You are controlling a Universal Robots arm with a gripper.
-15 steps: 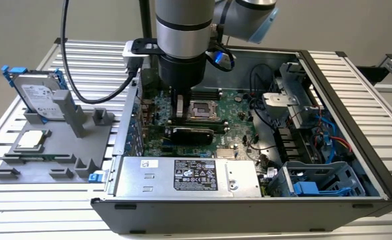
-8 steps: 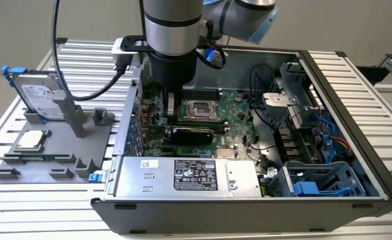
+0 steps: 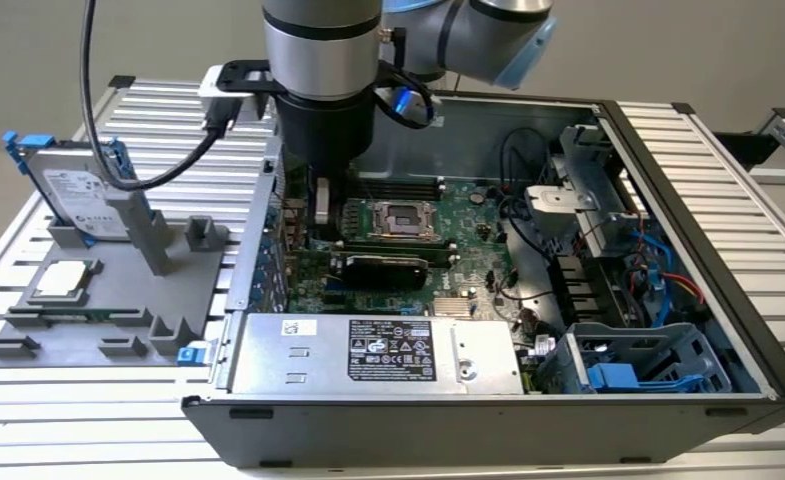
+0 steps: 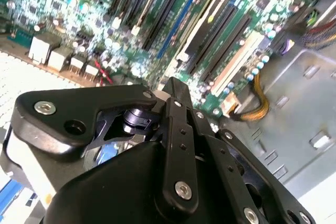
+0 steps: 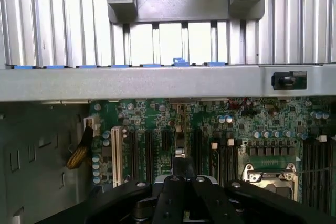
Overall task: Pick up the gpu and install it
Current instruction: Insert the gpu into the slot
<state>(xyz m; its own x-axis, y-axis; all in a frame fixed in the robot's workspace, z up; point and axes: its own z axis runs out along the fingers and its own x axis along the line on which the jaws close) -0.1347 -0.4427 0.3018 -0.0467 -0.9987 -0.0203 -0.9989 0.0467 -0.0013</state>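
In the exterior view the gpu (image 3: pixel 385 268) shows as a small black-faced card standing on the green motherboard (image 3: pixel 479 215), just in front of the CPU socket (image 3: pixel 399 218). My gripper (image 3: pixel 319 225) reaches down into the open computer case, close to the card's end on the exterior view's left. In the first wrist view the dark fingers meet over the expansion slots, so the gripper (image 5: pixel 178 167) looks shut with nothing large between them. In the second wrist view the gripper (image 4: pixel 170 85) hangs above the long black slots (image 4: pixel 210 40). The card shows beyond the fingers in the second wrist view, beside the blue slot.
A grey fixture (image 3: pixel 165 300) on the exterior view's left holds a silver hard drive with blue rails (image 3: pixel 79 195) and a processor chip (image 3: pixel 65 280). The case wall (image 5: pixel 157 82) rises between fixture and motherboard. The power supply (image 3: pixel 372 350), a blue drive cage (image 3: pixel 632 365) and cables (image 3: pixel 659 260) crowd the case.
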